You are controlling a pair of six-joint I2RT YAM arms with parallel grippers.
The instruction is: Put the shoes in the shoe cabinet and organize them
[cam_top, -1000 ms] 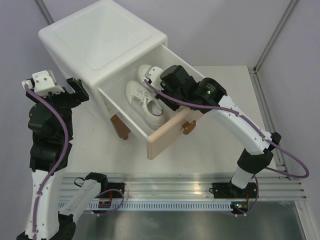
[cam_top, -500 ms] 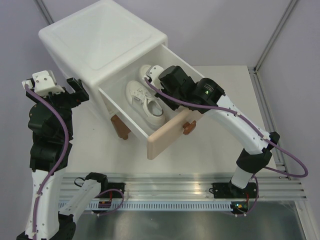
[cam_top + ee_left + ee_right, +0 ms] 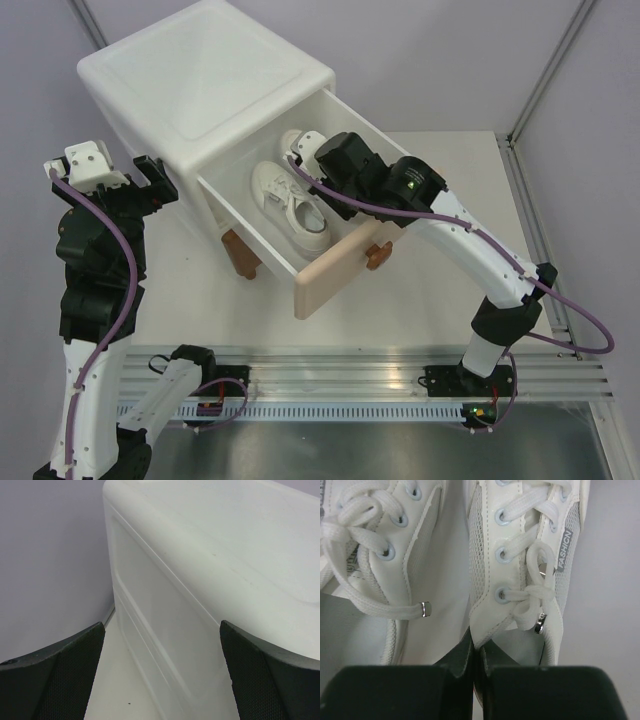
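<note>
The shoe cabinet (image 3: 200, 80) stands at the back left with its upper drawer (image 3: 335, 270) pulled out. Two white shoes lie in the drawer: one (image 3: 290, 205) in the middle, the other (image 3: 298, 142) at the far side, partly under my right gripper (image 3: 322, 160). In the right wrist view my right gripper (image 3: 476, 647) is shut on the inner collar edge of the far white shoe (image 3: 520, 555), next to the other shoe (image 3: 380, 555). My left gripper (image 3: 150, 185) is open and empty beside the cabinet's left wall (image 3: 200, 580). The black shoes are out of view.
A brown bear-shaped knob (image 3: 377, 254) sticks out from the open drawer front. A brown cabinet foot (image 3: 240, 255) shows under the drawer. A metal rail (image 3: 350, 375) runs along the table's near edge. A frame post (image 3: 550, 75) stands at the back right.
My right gripper has shifted slightly left over the drawer, still holding the white shoe. The left arm has not moved.
</note>
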